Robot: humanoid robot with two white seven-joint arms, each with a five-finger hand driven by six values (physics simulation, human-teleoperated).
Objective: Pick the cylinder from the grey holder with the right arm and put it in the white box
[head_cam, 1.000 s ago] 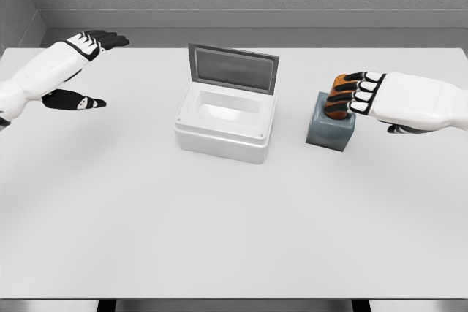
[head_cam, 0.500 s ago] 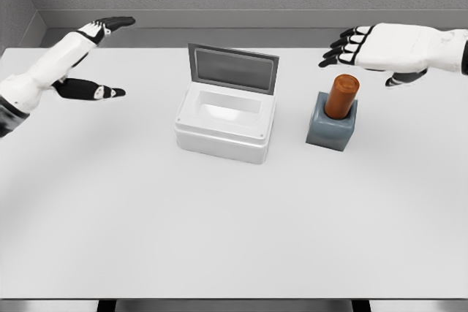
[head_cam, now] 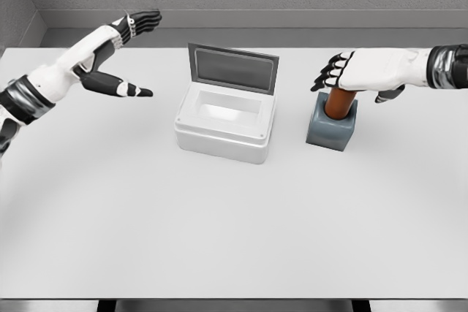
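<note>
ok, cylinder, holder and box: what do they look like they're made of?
Cylinder: reddish-brown, soft sheen, maybe copper or varnished wood; a render, so open. Grey holder: matte blue-grey, flat shading, looks like plastic or painted block. White box: smooth white plastic look, rounded corners; its open lid shows a grey inner panel.

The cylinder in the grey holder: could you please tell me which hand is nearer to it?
Right. The right hand is directly over the top of the cylinder, fingers spread, no grasp visible. The left hand hangs open far off, beyond the white box.
</note>
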